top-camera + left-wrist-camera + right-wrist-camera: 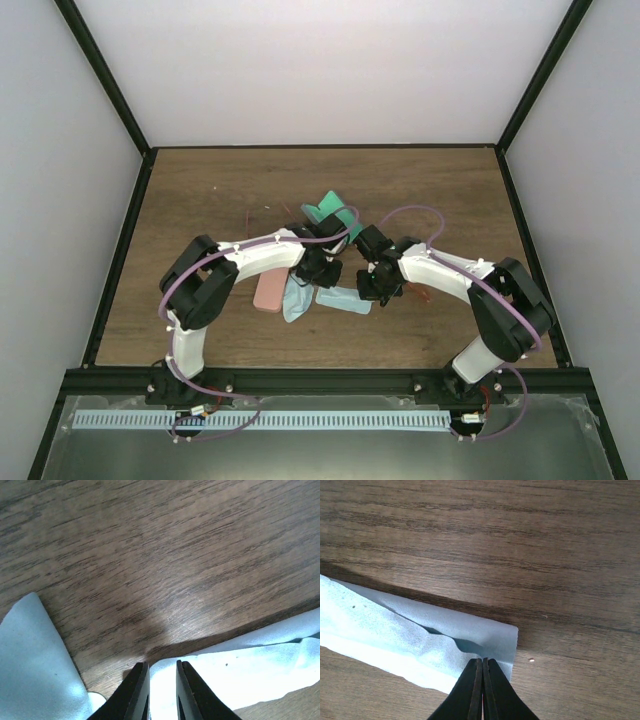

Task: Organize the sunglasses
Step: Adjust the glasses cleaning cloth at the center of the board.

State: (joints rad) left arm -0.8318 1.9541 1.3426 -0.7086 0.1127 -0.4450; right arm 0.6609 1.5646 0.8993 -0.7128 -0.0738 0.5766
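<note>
Thin reddish sunglasses lie just behind my left forearm. A second reddish pair peeks out beside the right forearm. Neither pair shows in the wrist views. My left gripper sits low over a light blue cloth; its fingers stand a narrow gap apart, with the cloth's edge showing between them. My right gripper is shut, pinching the corner of the light blue cloth. That cloth is raised a little off the wood. In the top view this cloth stretches between the two grippers.
A pink case lies by the left gripper with another light blue cloth beside it, whose corner shows in the left wrist view. A teal case sits behind the grippers. Black frame rails border the wooden table.
</note>
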